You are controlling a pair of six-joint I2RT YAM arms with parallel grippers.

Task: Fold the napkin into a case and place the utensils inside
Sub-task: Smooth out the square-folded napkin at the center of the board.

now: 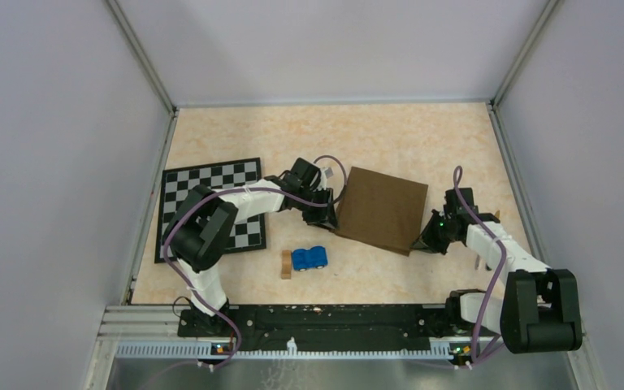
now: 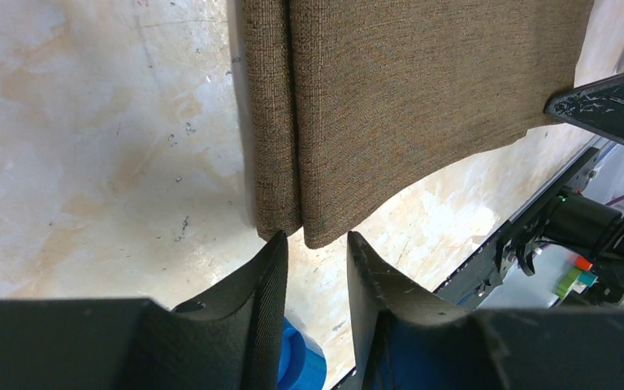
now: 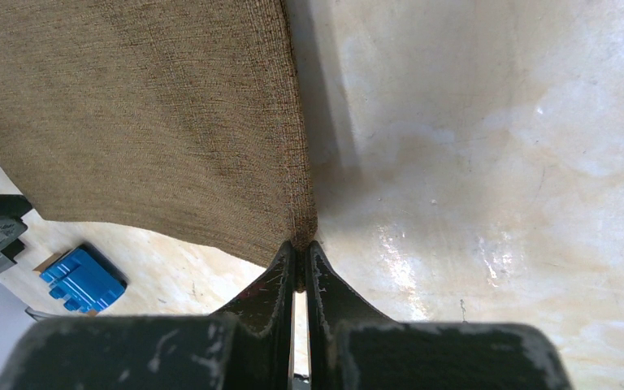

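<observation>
The dark brown napkin [image 1: 382, 210] lies mid-table with its near edge raised. Its left side is doubled over in a narrow fold [image 2: 272, 122]. My right gripper [image 1: 419, 242] is shut on the napkin's near right corner [image 3: 301, 236] and holds it off the table. At the near left corner, my left gripper [image 1: 329, 218] stands open. The left wrist view shows that cloth corner [image 2: 317, 231] just beyond its fingertips [image 2: 280, 248], ungripped. The utensils lie at the right, partly hidden under my right arm.
A black-and-white checkered mat [image 1: 211, 207] lies at the left under the left arm. A blue toy car [image 1: 309, 257] and a small tan wooden block [image 1: 286, 264] sit near the front, just in front of the napkin. Walls enclose the table.
</observation>
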